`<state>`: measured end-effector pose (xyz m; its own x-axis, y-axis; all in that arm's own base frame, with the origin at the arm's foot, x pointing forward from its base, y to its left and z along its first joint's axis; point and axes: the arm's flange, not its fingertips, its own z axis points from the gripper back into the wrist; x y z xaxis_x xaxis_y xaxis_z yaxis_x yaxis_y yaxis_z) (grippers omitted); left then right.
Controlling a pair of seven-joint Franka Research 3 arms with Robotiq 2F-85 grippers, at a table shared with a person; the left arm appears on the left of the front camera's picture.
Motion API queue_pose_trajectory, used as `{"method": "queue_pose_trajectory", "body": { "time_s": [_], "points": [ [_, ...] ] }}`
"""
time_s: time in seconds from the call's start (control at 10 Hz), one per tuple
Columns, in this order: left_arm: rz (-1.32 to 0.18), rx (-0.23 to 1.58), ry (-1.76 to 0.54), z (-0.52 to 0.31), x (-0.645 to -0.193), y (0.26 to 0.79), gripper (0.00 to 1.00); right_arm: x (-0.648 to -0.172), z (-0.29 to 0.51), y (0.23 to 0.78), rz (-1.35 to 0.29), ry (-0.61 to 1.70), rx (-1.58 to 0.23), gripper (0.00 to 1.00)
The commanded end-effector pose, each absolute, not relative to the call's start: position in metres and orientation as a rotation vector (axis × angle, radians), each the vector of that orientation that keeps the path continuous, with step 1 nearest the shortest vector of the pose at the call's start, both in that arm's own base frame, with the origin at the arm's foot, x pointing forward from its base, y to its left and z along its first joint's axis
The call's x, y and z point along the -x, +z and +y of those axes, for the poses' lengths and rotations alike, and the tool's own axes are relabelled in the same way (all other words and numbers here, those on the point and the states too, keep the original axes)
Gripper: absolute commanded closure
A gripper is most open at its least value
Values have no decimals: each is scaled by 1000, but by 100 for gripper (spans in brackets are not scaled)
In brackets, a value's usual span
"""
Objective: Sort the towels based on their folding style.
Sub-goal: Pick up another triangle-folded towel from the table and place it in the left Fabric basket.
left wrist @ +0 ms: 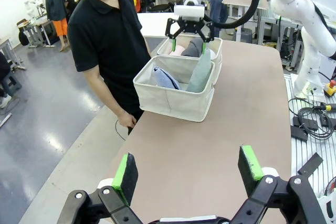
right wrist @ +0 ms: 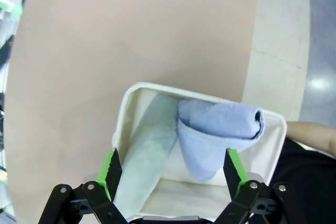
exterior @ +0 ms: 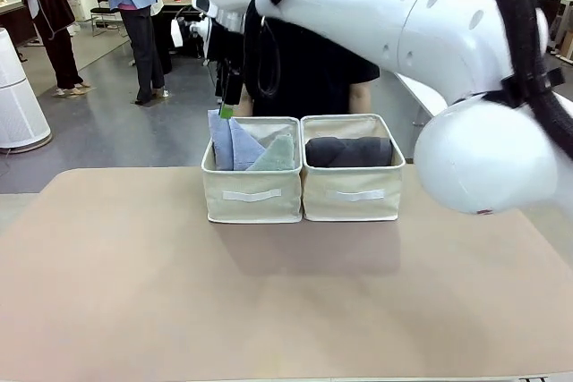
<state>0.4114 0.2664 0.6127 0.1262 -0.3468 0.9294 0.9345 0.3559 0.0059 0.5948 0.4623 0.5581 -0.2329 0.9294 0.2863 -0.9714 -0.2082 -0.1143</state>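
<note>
Two cream bins stand side by side at the middle of the table's far edge. The left bin (exterior: 253, 194) holds a periwinkle blue towel (exterior: 228, 145) and a light teal towel (exterior: 276, 157), both folded into triangles. A rolled dark grey towel (exterior: 349, 151) lies in the right bin (exterior: 354, 194). My right gripper (exterior: 228, 106) hangs open just above the left bin, empty. Its wrist view looks down on the blue towel (right wrist: 215, 129) and teal towel (right wrist: 149, 145) between its open fingers (right wrist: 112, 167). My left gripper (left wrist: 188, 169) stands open and empty, off to the left side. From there a pink towel (left wrist: 178, 51) shows beside the grey roll (left wrist: 195, 45).
A person in a black shirt (left wrist: 110, 40) stands at the table's far side just behind the bins, one hand (left wrist: 126, 120) at the table edge. My right arm (exterior: 430, 33) crosses above the bins. The tan tabletop (exterior: 286, 310) in front of the bins is bare.
</note>
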Motion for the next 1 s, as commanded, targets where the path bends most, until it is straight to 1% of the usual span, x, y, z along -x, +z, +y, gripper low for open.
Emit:
{"method": "queue_pose_trajectory", "body": {
  "time_s": [0.0,0.2,0.4,0.5,0.6,0.7,0.9],
  "points": [
    [-1052,717,-1044,265,-409,614,0,-530,395,555,-319,1676,-259,0],
    [-1052,717,-1044,265,-409,614,0,-488,343,553,-328,1550,-279,0],
    [-1052,717,-1044,265,-409,614,0,-452,292,547,-378,1416,-287,0],
    [-1052,717,-1044,265,-409,614,0,-441,271,540,-391,1366,-305,0],
    [-1052,717,-1044,265,-409,614,0,-429,247,537,-444,1322,-328,0],
    [-1052,717,-1044,265,-409,614,0,-419,226,543,-518,1266,-316,0],
    [-1052,717,-1044,265,-409,614,0,-413,201,554,-580,1226,-294,0]
  ]
}}
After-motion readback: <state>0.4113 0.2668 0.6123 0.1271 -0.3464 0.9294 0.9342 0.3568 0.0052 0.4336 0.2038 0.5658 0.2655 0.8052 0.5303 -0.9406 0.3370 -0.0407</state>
